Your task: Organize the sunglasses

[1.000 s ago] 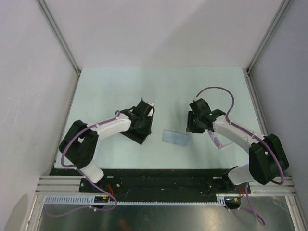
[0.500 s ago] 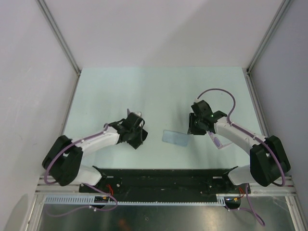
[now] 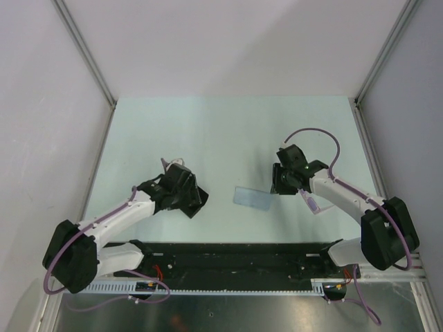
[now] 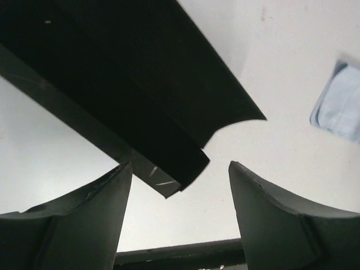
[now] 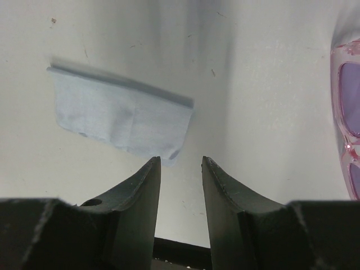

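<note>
The sunglasses [image 3: 311, 203], pale pink frame with purple lenses, lie on the table under my right forearm; the right wrist view shows them at its right edge [image 5: 349, 124]. My right gripper [image 3: 277, 187] [image 5: 180, 159] stands open with nothing between its fingers, just right of the pale blue cloth [image 5: 118, 115] [image 3: 252, 198]. My left gripper [image 3: 183, 194] [image 4: 180, 163] is open wide, its fingers apart from the black case [image 4: 140, 95] [image 3: 196, 202], whose near corner lies just beyond the fingertips.
The cloth also shows at the right edge of the left wrist view [image 4: 340, 104]. White walls enclose the table [image 3: 221, 131] on three sides. A black rail [image 3: 235, 256] runs along the near edge by the arm bases.
My left gripper has opened and let go of the black case, and the left arm has drawn back toward the near left. The right arm has barely moved.
</note>
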`<act>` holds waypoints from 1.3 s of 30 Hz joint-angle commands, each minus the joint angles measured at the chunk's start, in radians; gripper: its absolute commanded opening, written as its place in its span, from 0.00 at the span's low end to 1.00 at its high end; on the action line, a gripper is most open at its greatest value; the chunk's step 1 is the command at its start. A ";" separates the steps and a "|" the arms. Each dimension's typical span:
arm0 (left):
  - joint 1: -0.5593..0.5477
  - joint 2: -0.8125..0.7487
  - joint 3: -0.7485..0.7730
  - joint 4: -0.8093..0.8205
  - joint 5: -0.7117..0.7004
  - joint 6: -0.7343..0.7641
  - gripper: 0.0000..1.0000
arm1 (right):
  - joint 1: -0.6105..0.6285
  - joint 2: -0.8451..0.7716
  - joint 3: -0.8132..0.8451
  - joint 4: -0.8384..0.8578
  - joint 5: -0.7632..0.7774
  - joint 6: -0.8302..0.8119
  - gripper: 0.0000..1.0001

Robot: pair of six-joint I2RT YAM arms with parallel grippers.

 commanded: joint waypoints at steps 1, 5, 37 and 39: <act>0.082 -0.027 0.032 -0.070 -0.053 -0.108 0.76 | -0.014 -0.039 0.001 0.001 -0.002 -0.024 0.41; 0.121 -0.073 0.006 -0.085 -0.108 -0.214 0.80 | -0.024 -0.047 -0.001 -0.003 -0.001 -0.031 0.41; 0.194 0.226 0.132 -0.075 -0.139 -0.021 0.24 | -0.122 -0.054 -0.009 0.004 -0.051 -0.065 0.41; 0.193 0.246 0.193 -0.050 -0.109 0.109 0.23 | -0.125 -0.054 -0.010 0.004 -0.052 -0.067 0.41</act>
